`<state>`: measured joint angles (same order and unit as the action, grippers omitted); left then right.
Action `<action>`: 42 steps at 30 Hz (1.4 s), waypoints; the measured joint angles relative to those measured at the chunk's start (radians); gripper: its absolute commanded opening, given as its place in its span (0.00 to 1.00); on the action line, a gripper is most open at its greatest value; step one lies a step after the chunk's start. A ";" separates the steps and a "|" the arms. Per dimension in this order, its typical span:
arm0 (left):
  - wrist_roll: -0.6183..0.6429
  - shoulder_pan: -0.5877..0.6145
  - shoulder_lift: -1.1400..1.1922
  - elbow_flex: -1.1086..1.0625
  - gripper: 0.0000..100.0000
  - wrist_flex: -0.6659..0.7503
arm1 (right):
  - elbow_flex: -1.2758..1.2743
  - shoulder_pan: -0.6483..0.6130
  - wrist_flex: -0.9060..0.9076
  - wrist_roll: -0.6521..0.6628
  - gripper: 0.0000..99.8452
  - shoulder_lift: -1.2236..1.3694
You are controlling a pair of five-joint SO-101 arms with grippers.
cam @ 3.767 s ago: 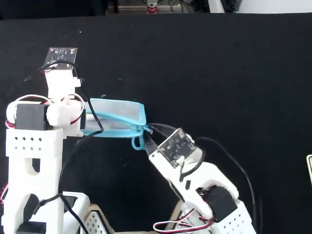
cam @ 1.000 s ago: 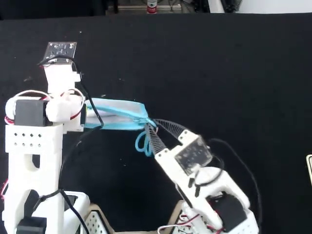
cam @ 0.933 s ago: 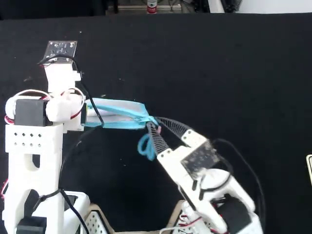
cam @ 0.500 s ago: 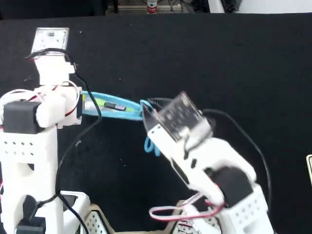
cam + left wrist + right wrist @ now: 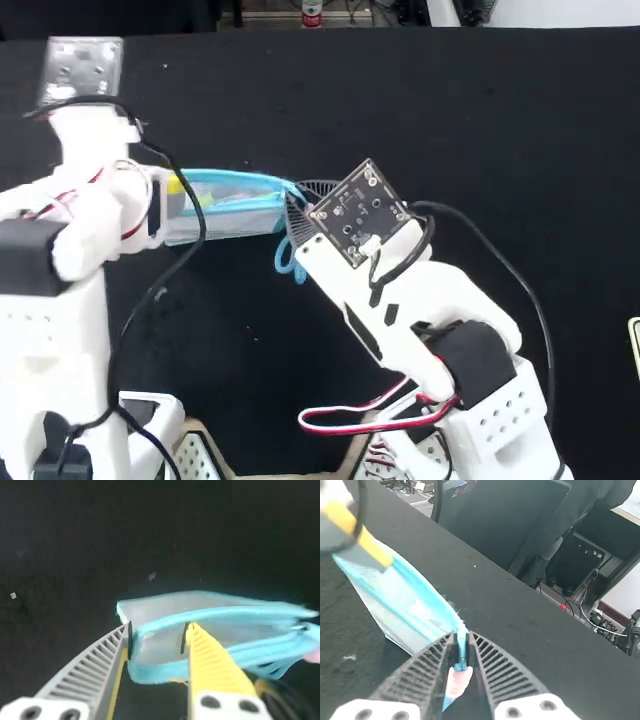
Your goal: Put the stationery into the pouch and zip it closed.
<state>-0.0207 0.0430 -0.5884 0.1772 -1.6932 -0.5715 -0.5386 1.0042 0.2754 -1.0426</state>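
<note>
The light-blue mesh pouch [image 5: 228, 205] hangs stretched between my two grippers above the black table. My left gripper [image 5: 168, 208] is part open at its left end; in the left wrist view the grey and yellow fingers [image 5: 210, 655] stand apart at the pouch's corner. My right gripper [image 5: 296, 208] is shut on the right end, and its black ribbed fingers [image 5: 492, 662] clamp the pouch's blue zipper edge [image 5: 461, 647] just above a pink pull tab [image 5: 456, 679]. A blue strap loop [image 5: 286, 262] dangles below that end. Items inside the pouch are hard to make out.
The black table [image 5: 480, 130] stretches open to the right and the back. A pale object [image 5: 635, 345] peeks in at the right edge. The arms' white bases [image 5: 190, 450] stand along the front edge. A dark chair [image 5: 510, 515] sits beyond the table.
Both arms have lifted the pouch off the table and carried it up and back. The right arm rose, still holding the pouch's right end.
</note>
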 measured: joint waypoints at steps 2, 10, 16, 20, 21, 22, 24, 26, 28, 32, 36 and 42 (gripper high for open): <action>0.000 0.021 -0.002 0.081 0.18 -0.009 | 0.000 -0.002 -0.002 0.000 0.01 0.000; 0.003 0.064 -0.086 0.227 0.18 -0.061 | 0.035 -0.002 -0.002 0.000 0.01 0.057; -0.046 0.066 -0.275 0.057 0.18 -0.063 | 0.163 -0.002 -0.002 0.000 0.01 0.195; -0.118 0.064 -0.387 -0.135 0.18 -0.063 | 0.252 -0.002 -0.002 0.000 0.01 0.279; -0.135 0.064 -0.408 -0.187 0.18 -0.063 | 0.272 -0.002 0.002 0.000 0.01 0.298; -0.152 0.064 -0.431 -0.241 0.18 -0.057 | 0.298 -0.002 0.012 0.000 0.01 0.321; -0.175 0.064 -0.473 -0.338 0.18 -0.026 | 0.347 -0.002 0.051 0.000 0.01 0.356; -0.184 0.064 -0.505 -0.430 0.18 0.021 | 0.400 -0.002 0.104 0.000 0.01 0.377; -0.187 0.064 -0.529 -0.531 0.18 0.087 | 0.443 -0.002 0.164 0.000 0.01 0.381; -0.190 0.064 -0.563 -0.741 0.18 0.279 | 0.503 -0.002 0.253 0.000 0.01 0.382; -0.190 0.064 -0.603 -0.864 0.18 0.466 | 0.526 -0.002 0.339 0.000 0.01 0.382; -0.114 0.064 -0.657 -0.991 0.18 0.712 | 0.531 -0.029 0.417 0.000 0.01 0.382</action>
<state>-0.1343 0.1074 -1.2451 -0.8140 -0.9812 -0.0407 -0.5677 1.4216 0.2754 -0.6605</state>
